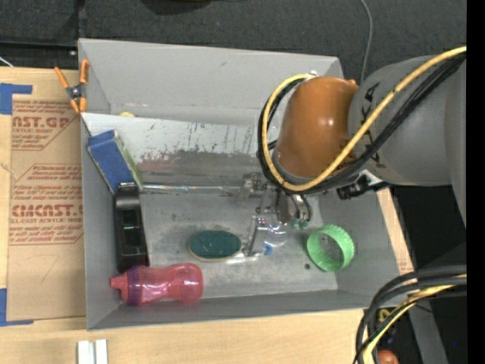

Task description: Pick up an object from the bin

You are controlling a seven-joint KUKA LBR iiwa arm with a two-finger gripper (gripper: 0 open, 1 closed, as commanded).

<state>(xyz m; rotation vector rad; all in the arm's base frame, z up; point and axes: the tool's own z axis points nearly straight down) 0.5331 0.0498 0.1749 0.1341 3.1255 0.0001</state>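
My gripper (264, 237) is low over the bin floor, right of the middle and under the orange wrist cover. A dark green oval disc (214, 244) lies flat just to its left. A bright green ring (331, 248) lies just to its right. The gripper is between the two, close to the disc's right end. A shiny clear patch shows on the floor by its tip, and I cannot make out what it is.
A pink bottle (159, 285) lies on its side at the front left. A black tape dispenser (129, 230) stands along the left wall, with a blue block (111, 160) behind it. The arm covers the bin's right back part.
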